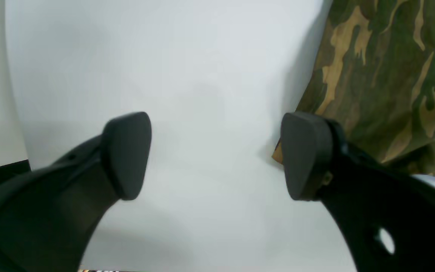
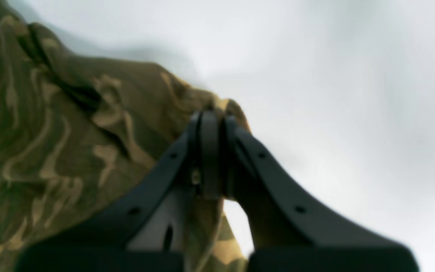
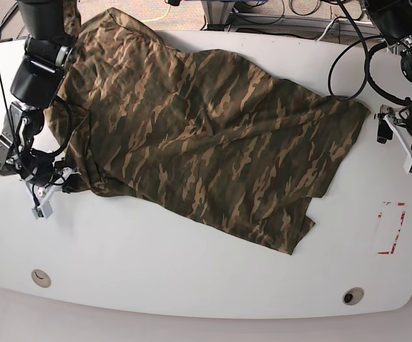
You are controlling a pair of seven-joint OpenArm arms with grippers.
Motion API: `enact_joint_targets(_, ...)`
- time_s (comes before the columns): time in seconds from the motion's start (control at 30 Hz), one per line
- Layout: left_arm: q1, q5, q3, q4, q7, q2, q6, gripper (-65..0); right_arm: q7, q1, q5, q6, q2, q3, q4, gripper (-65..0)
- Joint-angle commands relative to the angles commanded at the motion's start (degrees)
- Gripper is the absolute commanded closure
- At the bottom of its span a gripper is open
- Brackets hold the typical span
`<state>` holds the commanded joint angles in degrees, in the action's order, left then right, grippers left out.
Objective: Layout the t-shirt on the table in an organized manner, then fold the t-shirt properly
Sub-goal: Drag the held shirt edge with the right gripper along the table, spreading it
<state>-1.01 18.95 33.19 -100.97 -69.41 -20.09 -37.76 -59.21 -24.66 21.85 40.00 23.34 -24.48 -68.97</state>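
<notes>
The camouflage t-shirt [image 3: 213, 135] lies spread across the white table [image 3: 192, 263], running diagonally from the far left to the right. My right gripper [image 2: 210, 122] is shut on a bunched edge of the t-shirt [image 2: 70, 143]; in the base view it sits at the shirt's left edge [image 3: 58, 187]. My left gripper [image 1: 215, 155] is open over bare table, nothing between its fingers, with the t-shirt [image 1: 391, 75] edge just beside its right finger [image 1: 304, 155]. In the base view the left gripper [image 3: 400, 146] hovers just right of the shirt's right corner.
A red tape rectangle [image 3: 390, 228] marks the table at the right. Two grommet holes [image 3: 40, 276] [image 3: 352, 294] sit near the front edge. Cables and arm bases stand beyond the far edge. The right arm's dark body [image 3: 38, 64] overlaps the shirt's far-left corner.
</notes>
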Motion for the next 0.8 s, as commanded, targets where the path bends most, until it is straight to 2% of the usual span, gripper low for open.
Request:
enact_joint_targets(0.17,-0.18,0.0,0.0,0.0,0.0,0.0,0.0,-50.6,-3.34,-2.2,-0.09,0.0,-0.97,0.09,-5.89,-0.6)
enact_joint_targets(0.33,-0.18,0.0,0.0,0.0,0.0,0.0,0.0,-50.6,-4.4,-5.19,-0.44,0.0,-0.97,0.09,-7.65,-0.8)
enact_joint_targets(0.57,-0.26,0.0,0.09,0.0,0.0,-0.09,0.0,-50.6,-4.48,-11.25,-6.24,0.0,-0.97,0.53,-7.56,-1.3)
enact_joint_targets(0.8,-0.97,0.0,0.26,0.0,0.0,-0.18,0.0,-50.6,-2.2,-14.59,-10.11,0.0,-0.97,8.44,-7.56,-1.4)
